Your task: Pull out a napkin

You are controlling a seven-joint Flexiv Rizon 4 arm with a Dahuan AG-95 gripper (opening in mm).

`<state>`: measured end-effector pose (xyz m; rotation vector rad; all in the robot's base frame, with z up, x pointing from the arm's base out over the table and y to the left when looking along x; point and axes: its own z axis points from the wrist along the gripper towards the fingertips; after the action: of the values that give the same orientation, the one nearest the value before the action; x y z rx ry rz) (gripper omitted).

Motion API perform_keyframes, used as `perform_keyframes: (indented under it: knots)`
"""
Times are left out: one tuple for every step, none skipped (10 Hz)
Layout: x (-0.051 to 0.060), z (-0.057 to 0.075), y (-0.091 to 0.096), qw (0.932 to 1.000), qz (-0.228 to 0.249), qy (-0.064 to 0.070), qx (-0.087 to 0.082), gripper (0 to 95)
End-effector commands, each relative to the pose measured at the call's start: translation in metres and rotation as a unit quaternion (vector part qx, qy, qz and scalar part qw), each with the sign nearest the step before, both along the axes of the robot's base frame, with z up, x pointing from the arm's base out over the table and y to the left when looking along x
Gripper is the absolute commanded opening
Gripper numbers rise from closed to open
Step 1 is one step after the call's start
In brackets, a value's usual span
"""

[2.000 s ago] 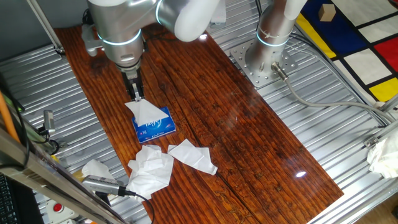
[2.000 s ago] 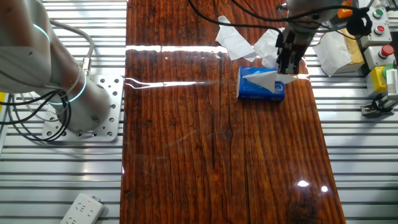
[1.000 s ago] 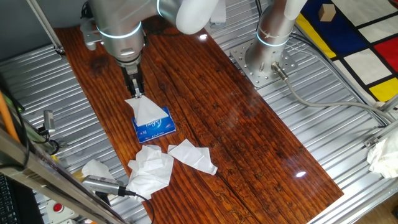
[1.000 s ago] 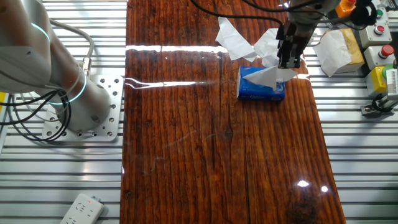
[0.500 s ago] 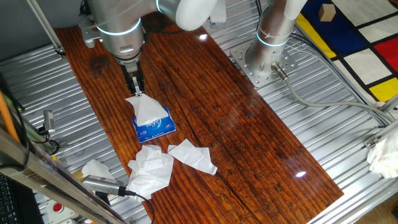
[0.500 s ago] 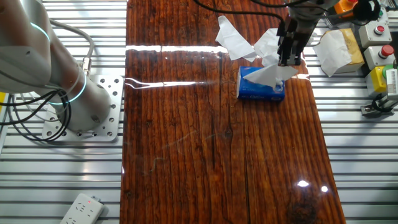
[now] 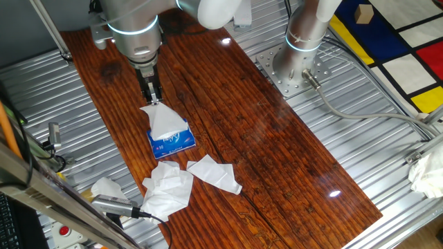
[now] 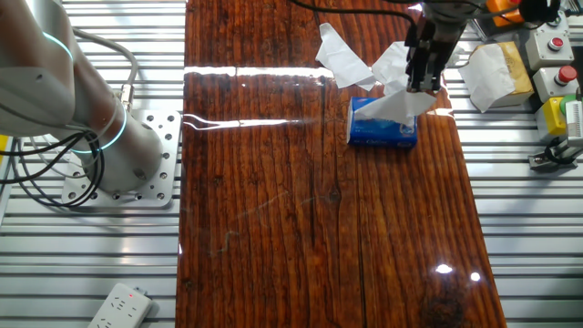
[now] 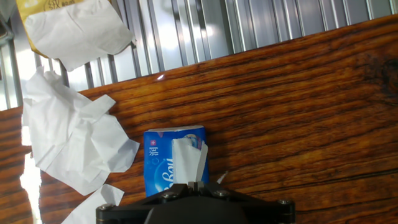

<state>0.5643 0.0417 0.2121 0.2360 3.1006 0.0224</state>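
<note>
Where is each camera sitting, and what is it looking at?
One fixed view: high past one table end, looking down its length; shows the arm, gripper, napkin, blue pack.
The other fixed view: high at a long side, looking across; shows the robot base, gripper.
Hand view: on the hand, looking down the fingers at the pack.
All three share the napkin rising from the pack.

White napkin [image 7: 162, 119] upright, half out of pack [image 7: 173, 140]

Napkin [image 7: 162, 119] white. Pack [image 7: 173, 141] blue, white lettering. Table [image 7: 263, 159] dark reddish-brown, streaked wood grain. Loose tissues [image 7: 169, 188] beside pack white. Floor panel [image 7: 394, 48] beyond table: yellow, red, blue, white blocks, black lines.
</note>
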Motion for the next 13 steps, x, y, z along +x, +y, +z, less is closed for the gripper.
perform_keyframes:
  knots:
    - [-0.001,0.002,0.001,1.0000,0.001,0.001,0.000,0.0]
    - [-0.002,0.004,0.001,1.0000,0.001,0.001,0.000,0.0]
    - [-0.002,0.005,0.001,1.0000,0.001,0.001,0.001,0.0]
    - [-0.003,0.006,0.001,1.0000,0.000,0.001,0.001,0.0]
    - [-0.003,0.007,0.001,1.0000,0.000,0.001,0.001,0.0]
    - [-0.004,0.008,0.002,1.0000,0.000,0.000,0.001,0.0]
    - [-0.004,0.010,0.002,1.0000,-0.003,-0.001,0.001,0.0]
    - [-0.005,0.010,0.002,1.0000,-0.004,-0.002,0.001,0.0]
    - [-0.005,0.011,0.003,1.0000,-0.005,-0.002,0.001,0.0]
    - [-0.006,0.012,0.004,1.0000,-0.007,-0.003,0.000,0.0]
    - [-0.008,0.011,0.006,0.9999,-0.010,-0.007,-0.001,0.0]
    - [-0.010,0.009,0.009,0.9998,-0.012,-0.014,-0.001,0.0]
    - [-0.011,0.009,0.011,0.9998,-0.015,-0.015,-0.001,0.0]
